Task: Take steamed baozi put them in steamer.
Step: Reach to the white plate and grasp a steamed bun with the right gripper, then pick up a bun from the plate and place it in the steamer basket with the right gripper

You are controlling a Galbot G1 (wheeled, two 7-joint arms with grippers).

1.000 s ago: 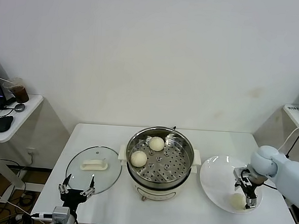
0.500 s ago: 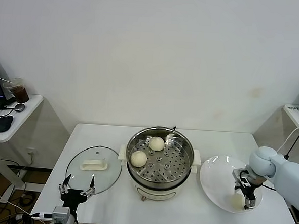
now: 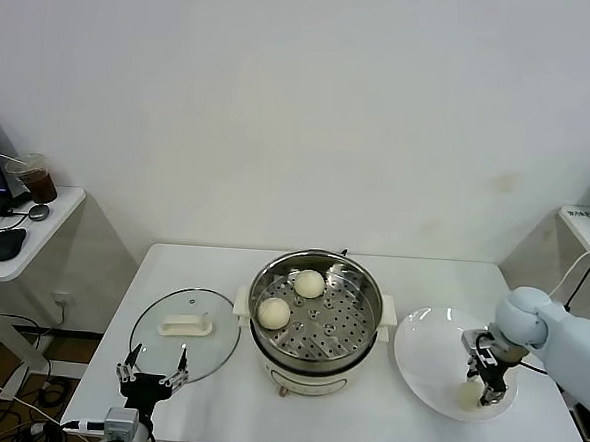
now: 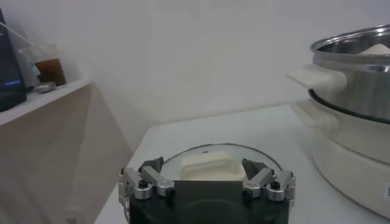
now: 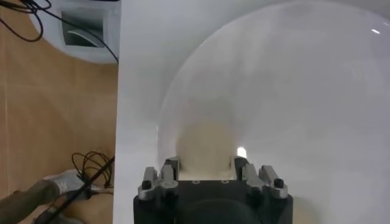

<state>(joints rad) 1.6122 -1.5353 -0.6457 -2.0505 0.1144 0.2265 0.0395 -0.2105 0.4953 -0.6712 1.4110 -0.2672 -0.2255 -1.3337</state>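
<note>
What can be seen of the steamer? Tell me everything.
The steamer is a round, shiny steel pot on a white base with white side handles. It stands upright mid-table, uncovered, between the glass lid and the plate. Its perforated tray floor holds two pale buns, one at the back and one toward the lid's side, apart from each other. No claw touches it.

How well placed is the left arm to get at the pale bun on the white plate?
Probably not well. The left claw waits by the glass lid, and the steel steamer pot stands between it and the pale bun on the white plate.
</note>
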